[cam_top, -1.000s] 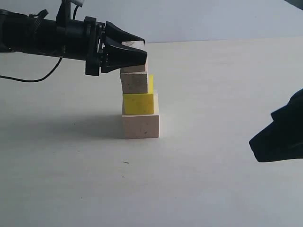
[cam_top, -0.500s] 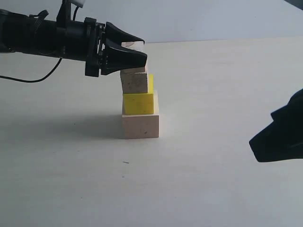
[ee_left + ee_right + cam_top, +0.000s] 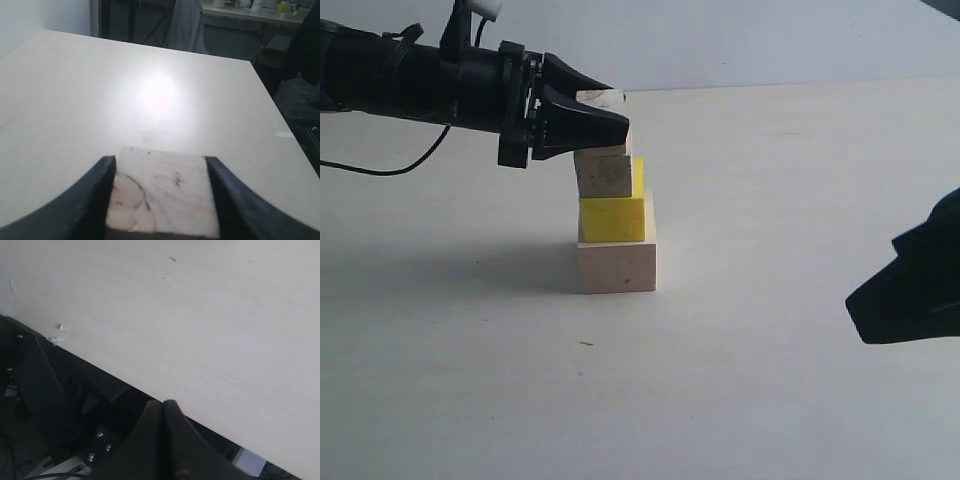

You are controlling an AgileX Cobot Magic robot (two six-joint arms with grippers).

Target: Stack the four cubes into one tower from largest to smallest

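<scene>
I see the tower (image 3: 615,215) a little left of centre in the exterior view, on the pale table (image 3: 770,350). Its long axis runs straight up and down, with no lean I can make out. The largest cube (image 3: 618,265) sits at the bottom, the yellow cube (image 3: 612,218) is on it, and a smaller wooden cube (image 3: 603,175) is on that. Their left edges roughly line up, so the steps show on the right side.

The left gripper (image 3: 610,120) reaches in level from the upper left, fingers pointing right. It is clamped on the smallest cube (image 3: 603,98) at the top. In the left wrist view each finger (image 3: 100,200) presses a side of that cube. I cannot tell whether it rests on the cube beneath.

The right gripper (image 3: 910,280) hangs at the right edge, well apart from the tower, its jaws together.
</scene>
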